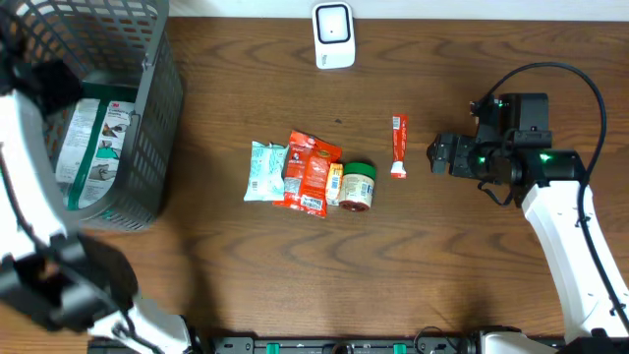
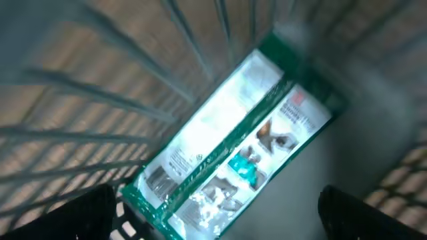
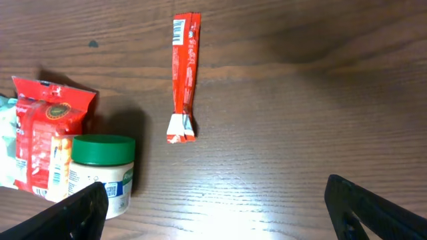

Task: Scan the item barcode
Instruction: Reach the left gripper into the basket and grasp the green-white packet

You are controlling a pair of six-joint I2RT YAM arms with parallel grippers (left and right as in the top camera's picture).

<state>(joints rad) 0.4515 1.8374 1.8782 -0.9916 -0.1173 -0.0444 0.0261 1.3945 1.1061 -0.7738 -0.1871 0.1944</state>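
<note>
1. Overhead view: a grey mesh basket [image 1: 157, 118] stands at the left edge of the table [image 1: 246, 285]. A white scanner [image 1: 332, 34] sits at the middle of the far edge.
2. One item, a green-edged package [image 2: 233, 147], lies flat on the basket floor, clear in the left wrist view.
3. The left gripper [image 2: 213, 223] hangs over the basket. Its fingers [image 2: 87, 213] stand wide apart at the frame corners, and nothing is held between them. The package lies loose below.
4. Five items are on the table, well apart from the scanner:
   - a pale teal packet [image 1: 265, 170];
   - a red pouch [image 1: 313, 172];
   - a small yellow carton [image 1: 335, 183];
   - a green-lidded jar [image 1: 357, 187];
   - a red stick sachet [image 1: 398, 145], set just apart to the right.
5. The first four lie bunched together, touching or overlapping.
6. The right gripper [image 1: 439, 154] hovers near the stick sachet on its right side. Its fingers [image 3: 73, 213] are spread fully and empty.
7. The sachet's barcode faces up at its far end in the right wrist view.
8. Assessment: one item appears still to be taken out of the basket. The five table items appear to be already taken out.
9. Assessment: the green-edged package looks the likeliest next pick, being isolated and nearest the left hand.
</note>
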